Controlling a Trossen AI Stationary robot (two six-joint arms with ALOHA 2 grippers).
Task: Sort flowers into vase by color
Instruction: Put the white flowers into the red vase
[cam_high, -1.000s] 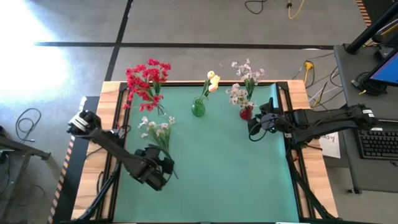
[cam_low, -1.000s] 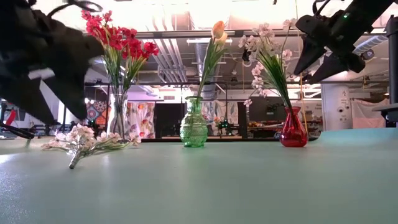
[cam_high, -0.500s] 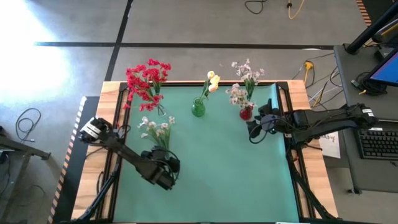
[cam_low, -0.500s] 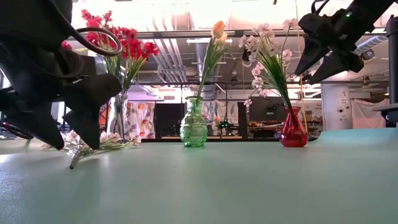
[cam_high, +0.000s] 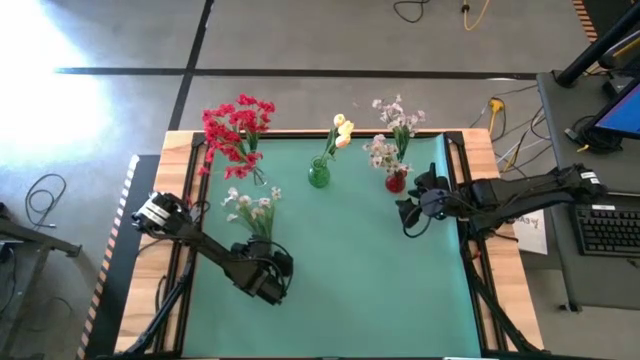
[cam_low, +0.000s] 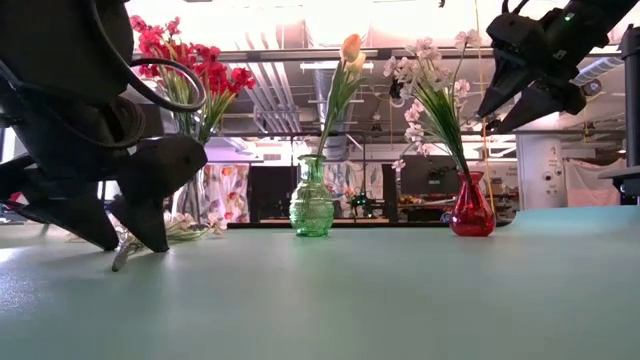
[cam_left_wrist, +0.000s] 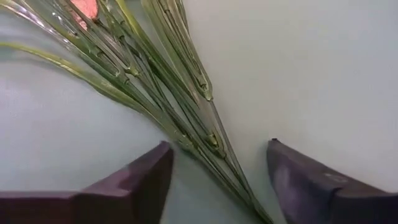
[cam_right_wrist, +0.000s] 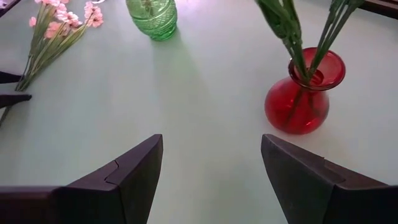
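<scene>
One white-pale pink spray (cam_high: 252, 212) lies flat on the green mat, its thin green stem (cam_left_wrist: 186, 124) pointing toward the near edge. My left gripper (cam_left_wrist: 219, 144) is low over that stem end (cam_low: 118, 262). It is open, with one finger on each side of the stem and neither touching it. Red blooms (cam_high: 236, 130) stand in a clear vase. Cream-yellow buds (cam_high: 342, 130) stand in a green vase (cam_low: 312, 200). More white-pink sprays (cam_high: 392, 135) stand in a red vase (cam_right_wrist: 303, 99). My right gripper (cam_high: 408, 210) hovers open, near side of the red vase.
The three vases stand in a row along the mat's far edge (cam_high: 330, 140). The mat's middle and near half hold nothing but my left arm (cam_high: 200, 245). Wooden table borders (cam_high: 150, 260) flank the mat. A desk with a keyboard (cam_high: 605, 230) stands off to the right.
My left gripper has come down to the mat and shifted a little toward the right and near edges, ending with its open fingers astride the lying spray's stem end. The spray itself has not moved.
</scene>
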